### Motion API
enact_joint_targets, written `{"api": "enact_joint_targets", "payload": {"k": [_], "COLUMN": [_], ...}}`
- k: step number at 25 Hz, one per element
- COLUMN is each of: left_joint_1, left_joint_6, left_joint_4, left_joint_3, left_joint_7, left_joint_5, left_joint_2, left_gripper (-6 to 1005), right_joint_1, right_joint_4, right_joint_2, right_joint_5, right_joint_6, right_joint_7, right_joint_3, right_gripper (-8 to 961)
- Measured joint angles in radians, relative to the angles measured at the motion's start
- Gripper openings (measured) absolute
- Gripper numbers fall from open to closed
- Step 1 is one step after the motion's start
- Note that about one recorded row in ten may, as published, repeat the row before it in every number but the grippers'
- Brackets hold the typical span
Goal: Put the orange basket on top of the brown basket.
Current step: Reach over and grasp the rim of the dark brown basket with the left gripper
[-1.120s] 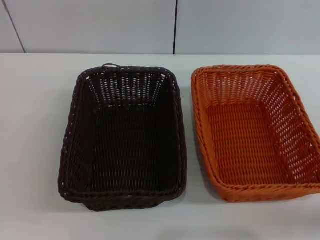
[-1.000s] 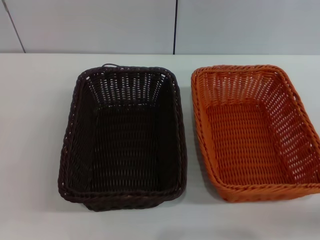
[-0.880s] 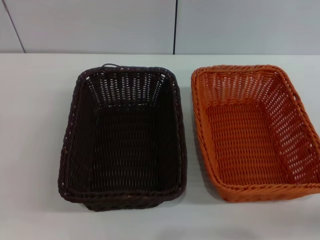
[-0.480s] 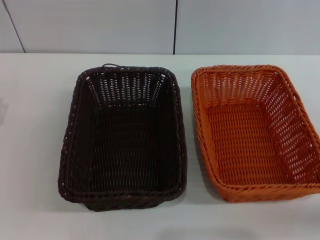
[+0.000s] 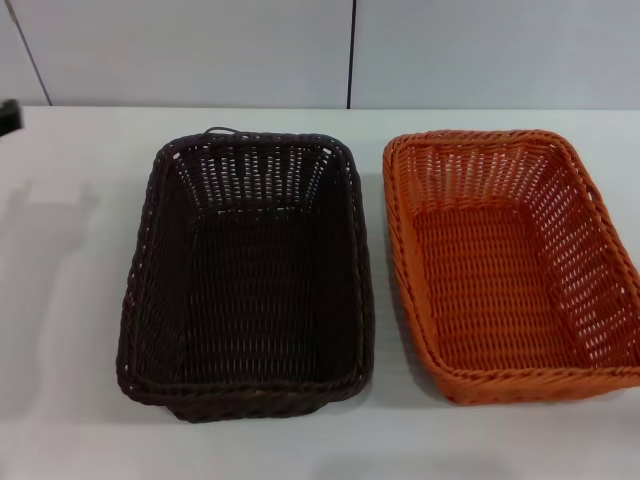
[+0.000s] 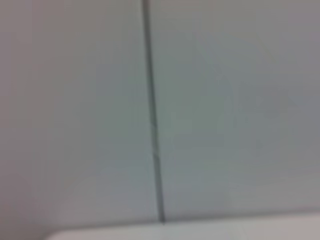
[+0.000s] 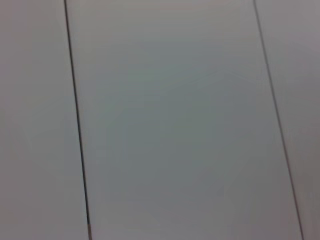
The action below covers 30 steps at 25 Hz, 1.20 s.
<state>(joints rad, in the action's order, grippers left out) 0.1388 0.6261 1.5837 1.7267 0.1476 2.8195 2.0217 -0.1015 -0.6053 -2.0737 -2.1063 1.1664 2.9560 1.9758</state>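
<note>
Baskets sit side by side on your table (image 5: 70, 300), brown basket (image 5: 250, 275) left, orange basket (image 5: 510, 265) right; left gripper (image 5: 8, 117) barely shows, grip unreadable.

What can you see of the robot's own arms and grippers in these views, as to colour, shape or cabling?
Very little. In the head view only a small dark, blocky piece of the left arm pokes in at the left edge; no colour detail, cables or markings are readable, and it cannot be told whether this is the gripper itself. The right arm does not show. Both wrist views show only pale wall panels with dark seams.
</note>
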Motion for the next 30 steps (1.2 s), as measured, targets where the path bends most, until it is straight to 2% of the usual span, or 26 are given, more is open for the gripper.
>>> {"api": "enact_joint_targets", "payload": {"k": [3, 8, 12, 15, 21, 30], "left_joint_1": [0.069, 0.157, 0.206, 0.222, 0.243, 0.287], "left_joint_6": [0.278, 0.586, 0.73, 0.776, 0.788, 0.796], "left_joint_4": [0.104, 0.207, 0.243, 0.243, 0.195, 0.108], "left_joint_3": [0.076, 0.083, 0.063, 0.02, -0.094, -0.138], "left_joint_7": [0.089, 0.1, 0.055, 0.008, -0.047, -0.088], "left_joint_5": [0.001, 0.001, 0.0, 0.006, 0.013, 0.026], "left_joint_2": [0.04, 0.04, 0.043, 0.042, 0.044, 0.043], "left_gripper": [761, 754, 749, 745, 737, 725], "right_joint_1": [-0.02, -0.052, -0.056, -0.057, -0.056, -0.057], "right_joint_4": [0.019, 0.059, 0.064, 0.071, 0.085, 0.098], "right_joint_2": [0.002, 0.002, 0.001, 0.001, 0.0, 0.0], "right_joint_5": [0.0, 0.009, 0.012, 0.013, 0.013, 0.013], "right_joint_6": [-0.022, -0.043, -0.062, -0.063, -0.063, -0.064], "right_joint_7": [0.0, 0.0, 0.0, 0.0, 0.0, 0.0], "right_joint_3": [-0.002, -0.003, -0.003, -0.003, -0.002, 0.001], "right_gripper": [747, 747, 747, 747, 747, 747]}}
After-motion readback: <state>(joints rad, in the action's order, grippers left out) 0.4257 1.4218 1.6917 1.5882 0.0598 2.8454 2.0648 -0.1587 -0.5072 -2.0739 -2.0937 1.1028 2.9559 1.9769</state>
